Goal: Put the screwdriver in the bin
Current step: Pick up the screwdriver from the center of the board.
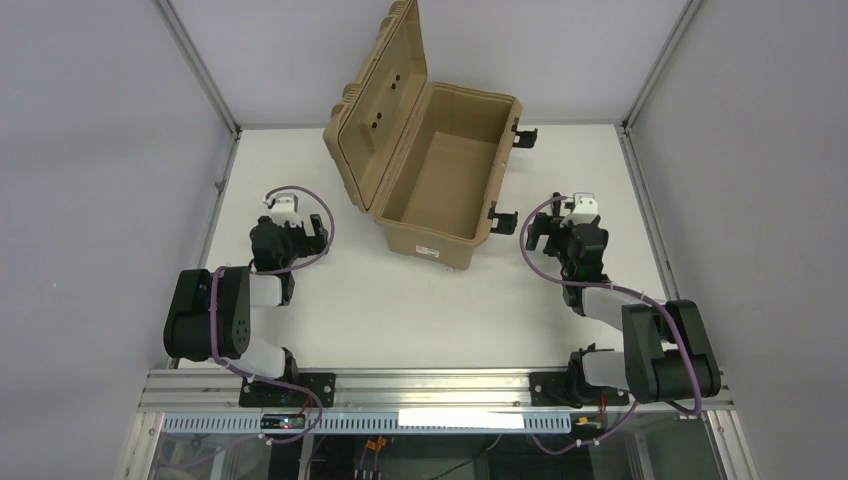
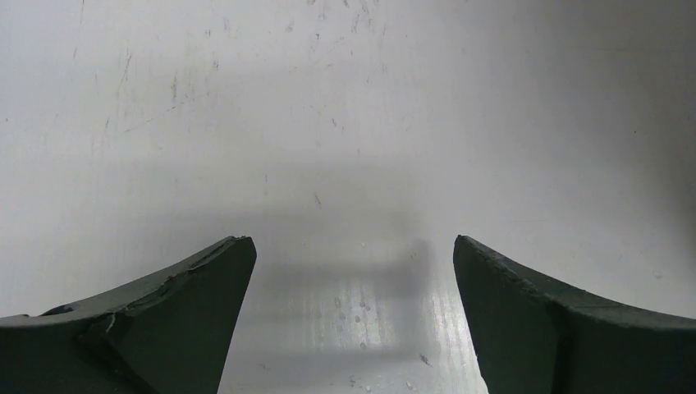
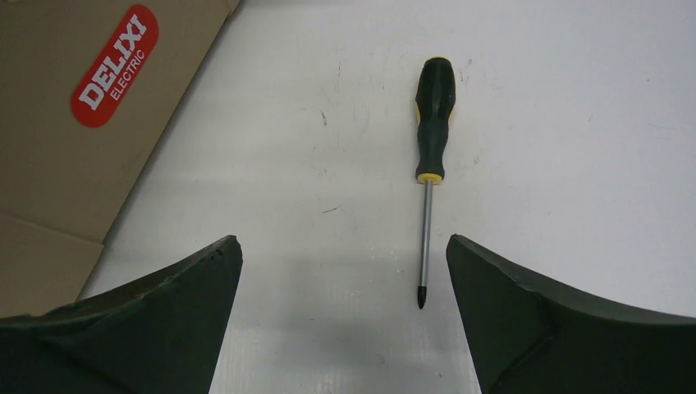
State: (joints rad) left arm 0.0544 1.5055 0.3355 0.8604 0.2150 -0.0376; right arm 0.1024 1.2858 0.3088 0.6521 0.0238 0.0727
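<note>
While the left arm (image 1: 215,320) holds its jaws spread wide over bare white counter (image 1: 400,320) with nothing between them, the right arm (image 1: 640,345) has its jaws just as wide apart, and they grip nothing. The screwdriver (image 3: 431,156) lies flat on the counter in front of them. Its black handle with yellow trim points away from the wrist camera, and its thin shaft runs back toward it. The dark tip reaches into the gap between the two jaws, nearer the one on the right of that view, with counter showing between it and both of them. How high the jaws sit above the counter cannot be told.

At the upper left of the right wrist view is a tan panel (image 3: 49,164) bearing a red label (image 3: 115,66) that reads DELIXI ELECTRIC — whether it is the bin's wall cannot be told.

From the top view the bin (image 1: 425,240) sits at the far middle of the counter, between the two arms and beyond them. Its ribbed lid (image 1: 385,90) is swung up and open on the left side, and its black latches (image 1: 503,218) hang off the right side. The screwdriver cannot be made out in that view — the right wrist sits just beside the bin's latch side.
</note>
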